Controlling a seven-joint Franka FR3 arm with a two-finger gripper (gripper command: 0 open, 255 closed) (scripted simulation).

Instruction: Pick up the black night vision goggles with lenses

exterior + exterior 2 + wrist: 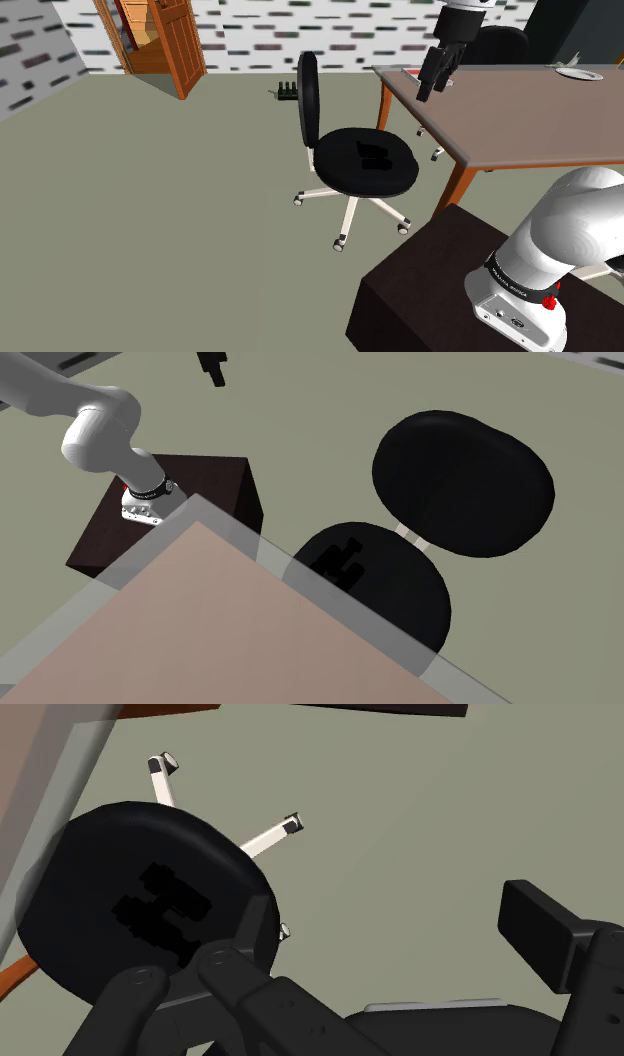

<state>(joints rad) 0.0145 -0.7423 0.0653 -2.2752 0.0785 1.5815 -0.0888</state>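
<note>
The black night vision goggles (374,155) lie on the seat of a black office chair (330,160); they also show on the seat in the second exterior view (340,559) and in the wrist view (160,909). My gripper (429,92) hangs high over the left end of the brown table (520,120), well above the goggles and to their right in the shoulder view. In the second exterior view the gripper (213,372) sits at the top edge. Seen from the wrist, the gripper (375,939) is open, its fingers (545,929) apart with nothing between them.
The chair's tall backrest (308,98) stands on the seat's far left side, and its white legs (350,210) spread on the grey-green floor. A white plate (580,73) rests on the table. A small dark object (288,93) lies by the wall, near an open wooden door (175,45).
</note>
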